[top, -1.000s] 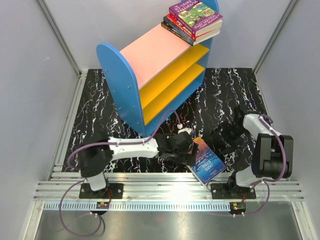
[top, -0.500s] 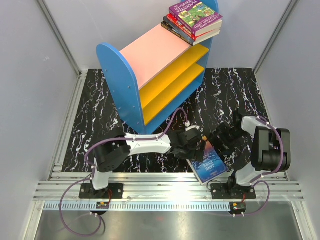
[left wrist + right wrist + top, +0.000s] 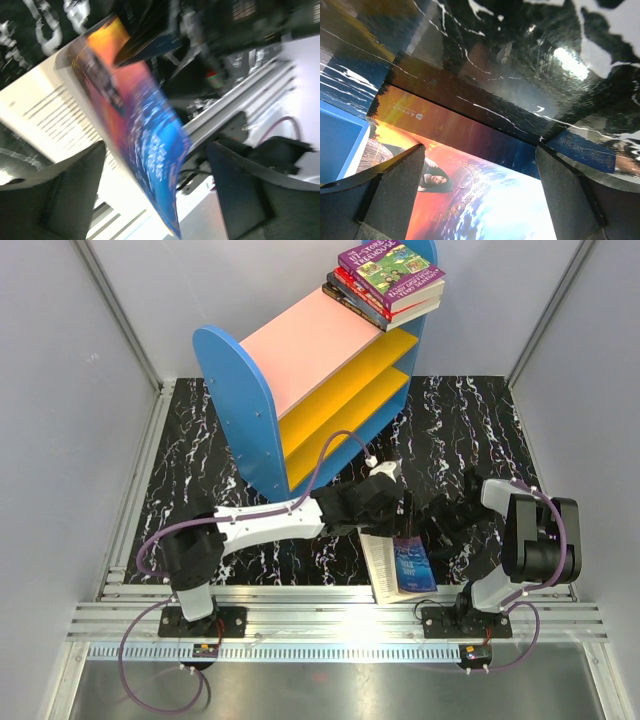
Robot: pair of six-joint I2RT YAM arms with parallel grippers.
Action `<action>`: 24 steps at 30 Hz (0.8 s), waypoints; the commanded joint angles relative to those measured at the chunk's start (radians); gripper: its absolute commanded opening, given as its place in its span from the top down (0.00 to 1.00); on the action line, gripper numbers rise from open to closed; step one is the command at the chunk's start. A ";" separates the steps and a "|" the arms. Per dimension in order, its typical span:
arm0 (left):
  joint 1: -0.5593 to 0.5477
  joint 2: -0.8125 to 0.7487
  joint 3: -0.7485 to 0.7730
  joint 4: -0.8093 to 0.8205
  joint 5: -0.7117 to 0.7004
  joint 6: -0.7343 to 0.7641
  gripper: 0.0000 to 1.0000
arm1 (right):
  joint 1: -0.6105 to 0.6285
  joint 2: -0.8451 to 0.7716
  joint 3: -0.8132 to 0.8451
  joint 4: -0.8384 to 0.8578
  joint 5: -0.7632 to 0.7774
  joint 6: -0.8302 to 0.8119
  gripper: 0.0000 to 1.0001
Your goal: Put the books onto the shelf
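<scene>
Paperback (image 3: pixel 412 568) sits by the table's (image 3: pixel 200 470) near edge, cover now lifted and pages bared, no longer flat. The other books (image 3: pixel 390 280) top the shelf (image 3: pixel 250 390).

Left wrist: left gripper (image 3: pixel 156 150) straddles the raised cover, jaws wide.

Right wrist: right gripper (image 3: pixel 480 160) gapes above it, holding nothing.

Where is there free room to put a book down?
Free: the pink top board left of the book stack, both yellow boards, the table left of the shelf. Crowded: near centre, around the open book, left end effector and right end effector.
</scene>
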State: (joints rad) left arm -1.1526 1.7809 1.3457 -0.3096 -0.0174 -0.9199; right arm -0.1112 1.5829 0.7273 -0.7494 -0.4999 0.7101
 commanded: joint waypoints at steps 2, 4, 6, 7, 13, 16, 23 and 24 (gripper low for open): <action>0.002 -0.009 -0.032 0.139 0.032 -0.040 0.22 | 0.016 -0.001 -0.042 0.067 -0.015 0.002 0.01; 0.002 -0.002 -0.052 0.144 0.042 -0.046 0.24 | 0.016 -0.003 -0.046 0.074 -0.029 0.009 0.01; 0.001 0.009 -0.078 0.153 0.051 -0.059 0.26 | 0.016 -0.006 -0.049 0.081 -0.041 0.014 0.01; 0.001 0.011 -0.114 0.165 0.057 -0.066 0.28 | 0.016 -0.003 -0.048 0.082 -0.046 0.015 0.01; -0.013 0.048 -0.149 0.172 0.066 -0.088 0.33 | 0.016 0.006 -0.042 0.085 -0.057 0.015 0.01; -0.018 0.064 -0.157 0.159 0.063 -0.089 0.35 | 0.016 0.006 -0.042 0.079 -0.057 0.006 0.01; -0.019 0.068 -0.178 0.240 0.103 -0.099 0.66 | 0.016 0.011 -0.065 0.096 -0.069 0.005 0.01; -0.019 0.068 -0.174 0.242 0.103 -0.099 0.78 | 0.016 0.009 -0.074 0.110 -0.078 0.008 0.01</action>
State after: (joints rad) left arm -1.1500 1.8328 1.1755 -0.1780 0.0078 -1.0008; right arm -0.1112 1.5814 0.6949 -0.7246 -0.5636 0.7219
